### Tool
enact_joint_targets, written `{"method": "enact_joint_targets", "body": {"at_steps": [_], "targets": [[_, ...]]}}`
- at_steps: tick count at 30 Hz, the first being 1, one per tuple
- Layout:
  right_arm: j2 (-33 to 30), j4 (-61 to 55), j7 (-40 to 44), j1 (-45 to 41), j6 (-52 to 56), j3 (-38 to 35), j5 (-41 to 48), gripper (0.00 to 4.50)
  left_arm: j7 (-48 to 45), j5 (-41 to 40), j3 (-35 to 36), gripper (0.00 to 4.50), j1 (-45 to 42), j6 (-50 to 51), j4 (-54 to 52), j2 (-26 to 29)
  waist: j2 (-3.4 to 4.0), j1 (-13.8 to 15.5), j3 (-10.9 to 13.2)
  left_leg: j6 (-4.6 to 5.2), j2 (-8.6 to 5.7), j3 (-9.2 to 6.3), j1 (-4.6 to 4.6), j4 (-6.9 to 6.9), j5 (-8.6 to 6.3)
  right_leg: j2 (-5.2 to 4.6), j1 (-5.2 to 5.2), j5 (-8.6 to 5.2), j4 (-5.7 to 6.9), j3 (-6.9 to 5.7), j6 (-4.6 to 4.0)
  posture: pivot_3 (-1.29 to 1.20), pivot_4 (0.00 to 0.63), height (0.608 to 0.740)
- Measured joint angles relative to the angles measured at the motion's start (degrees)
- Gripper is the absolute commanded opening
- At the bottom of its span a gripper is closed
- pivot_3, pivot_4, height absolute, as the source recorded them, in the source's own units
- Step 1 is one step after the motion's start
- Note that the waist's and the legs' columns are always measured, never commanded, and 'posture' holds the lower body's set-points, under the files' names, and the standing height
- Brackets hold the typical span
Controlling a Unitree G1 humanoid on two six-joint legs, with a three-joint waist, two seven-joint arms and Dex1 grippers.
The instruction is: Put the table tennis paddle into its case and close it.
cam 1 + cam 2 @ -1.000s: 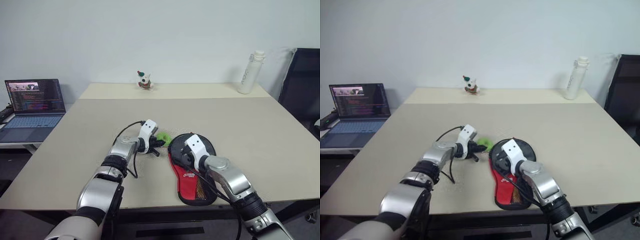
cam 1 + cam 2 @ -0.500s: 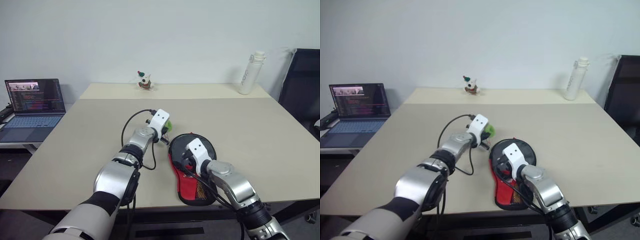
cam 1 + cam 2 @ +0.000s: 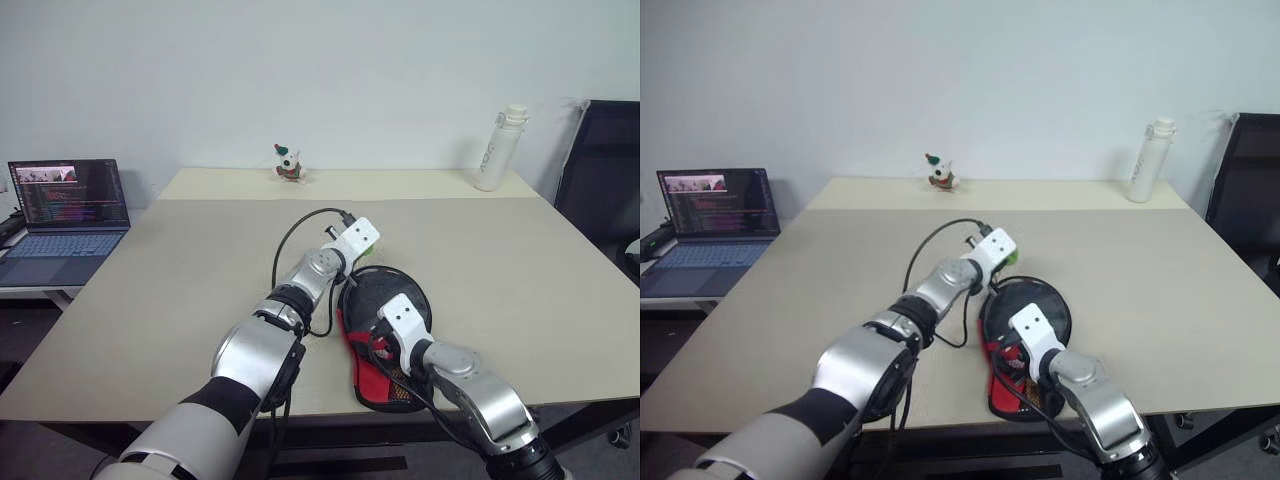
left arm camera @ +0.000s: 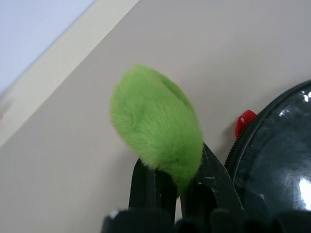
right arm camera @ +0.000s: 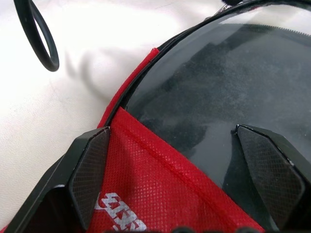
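The case lies flat on the table near its front edge: a round black head with a red lettered panel toward me. I cannot tell the table tennis paddle apart from the case's glossy black face. My left gripper is shut on the fuzzy green tag, held just off the far left rim of the case, beside a small red pull. The green tag peeks out past the left wrist. Over the seam between red panel and black face, my right gripper stands wide open with nothing between its fingers.
A laptop sits on a side desk at the left. On the table's far edge stand a small toy figure and a white bottle. A black chair is at the right. A black cable loops by the case.
My left gripper has carried the green tag right and away from me, from the case's left side to its far rim, rolling as it went. My right gripper drew back toward me.
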Motion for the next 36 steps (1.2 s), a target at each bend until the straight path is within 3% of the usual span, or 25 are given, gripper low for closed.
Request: {"method": "enact_joint_targets", "body": {"at_steps": [7,18,30,36], "targets": [[0.46,-6.59,-2.43,4.76,3.2,0.36,-0.06,4.5,3.42,8.75,-6.87,0.01,-1.33,-4.28,0.9,-1.49,-0.12,0.11,-0.12,-0.05,0.0,0.0,-0.02,-0.03,-0.03,-0.01,0.0,-0.05,-0.05,0.0,0.08,0.0,0.15,0.74],[0.31,-12.44,-3.8,8.37,6.4,1.49,-0.1,4.5,10.37,14.15,-9.42,0.01,-2.78,-4.06,1.6,-1.05,-0.16,-0.01,-0.18,-0.05,0.02,-0.01,-0.01,-0.05,-0.04,0.0,0.0,-0.07,-0.06,-0.01,0.11,0.0,0.15,0.74],[1.16,-12.04,-3.83,8.19,6.97,1.7,-0.1,4.5,4.79,15.18,-10.05,0.01,-1.93,-4.24,1.67,-4.1,-0.21,-0.11,-0.44,-0.05,0.04,0.01,0.03,-0.08,-0.04,0.01,0.0,-0.07,-0.06,0.0,0.1,0.0,0.15,0.74],[1.72,-11.8,-3.87,8.2,7.52,1.7,-0.09,4.5,0.29,13.39,-8.76,1.93,-0.65,-4.27,1.52,-5.1,-0.2,-0.15,-0.83,-0.05,0.04,0.01,0.06,-0.09,-0.04,0.01,0.01,-0.07,-0.05,0.0,0.1,0.0,0.15,0.74]]}}
